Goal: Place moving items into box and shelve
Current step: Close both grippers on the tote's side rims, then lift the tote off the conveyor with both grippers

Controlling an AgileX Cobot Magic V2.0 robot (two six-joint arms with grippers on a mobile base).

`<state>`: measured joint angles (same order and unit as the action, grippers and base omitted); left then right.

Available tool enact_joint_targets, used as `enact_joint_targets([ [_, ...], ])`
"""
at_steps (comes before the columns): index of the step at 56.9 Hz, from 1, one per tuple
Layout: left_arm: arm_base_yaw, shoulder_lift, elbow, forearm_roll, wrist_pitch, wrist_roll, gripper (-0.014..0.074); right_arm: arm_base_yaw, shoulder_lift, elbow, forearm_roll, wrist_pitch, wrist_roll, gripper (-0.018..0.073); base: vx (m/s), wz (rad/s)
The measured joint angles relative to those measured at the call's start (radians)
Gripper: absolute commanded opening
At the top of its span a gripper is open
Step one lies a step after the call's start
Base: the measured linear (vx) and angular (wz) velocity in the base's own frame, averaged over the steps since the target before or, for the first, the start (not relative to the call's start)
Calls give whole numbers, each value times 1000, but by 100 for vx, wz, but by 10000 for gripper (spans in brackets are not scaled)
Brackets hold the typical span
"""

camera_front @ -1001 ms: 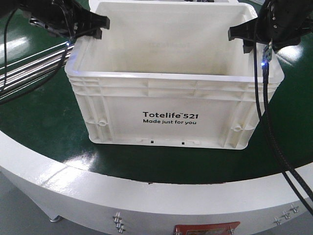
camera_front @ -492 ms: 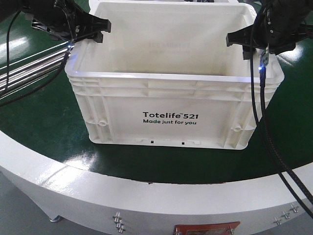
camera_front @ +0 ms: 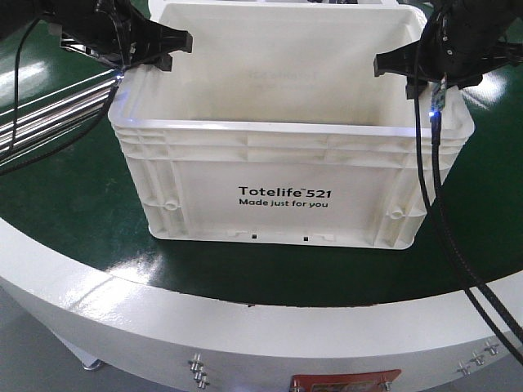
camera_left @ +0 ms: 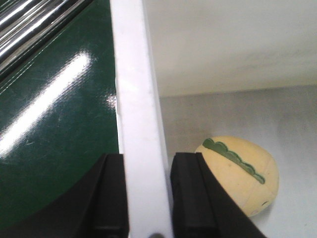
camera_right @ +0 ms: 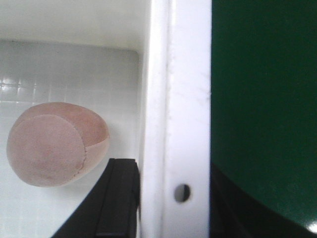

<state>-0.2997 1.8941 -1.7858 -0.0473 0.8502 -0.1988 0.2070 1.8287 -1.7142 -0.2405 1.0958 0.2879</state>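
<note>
Front view: I see the white crate (camera_front: 282,175) on the green counter (camera_front: 73,204), with the left hand (camera_front: 167,47) at its 10 o'clock rim and the right hand (camera_front: 392,69) at 2 o'clock. Left wrist: the hand pinches the crate wall, and the beige lump (camera_left: 237,173) lies inside at 4 o'clock. Right wrist: the same pinch, with the reddish-brown lump (camera_right: 54,144) inside at 9 o'clock.
</note>
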Motion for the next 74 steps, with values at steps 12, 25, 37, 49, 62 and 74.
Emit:
enact_joint_targets([
  [12, 0, 0, 0, 2, -1, 0, -8, 0, 0, 0, 0, 0, -7, -11, 0, 0],
  [25, 0, 0, 0, 4, -1, -1, -4, 0, -2, 1, 0, -6, -7, -11, 0, 0],
  [37, -2, 0, 0, 20, 4, -3, -4, 0, -11, 3, 1, -10, -7, -8, 0, 0],
  [49, -2, -4, -1, 37, 12, -3, -4, 3, -33, 9, 15, -9, -7, -8, 0, 0],
  [62, -2, -44, 10, 47, 38, 9, -4, 7, -49, 13, 31, -1, -8, -8, 0, 0],
  [74, -1, -77, 12, 61, 50, 49, -4, 11, -49, 14, 53, 8, -36, -8, 0, 0],
])
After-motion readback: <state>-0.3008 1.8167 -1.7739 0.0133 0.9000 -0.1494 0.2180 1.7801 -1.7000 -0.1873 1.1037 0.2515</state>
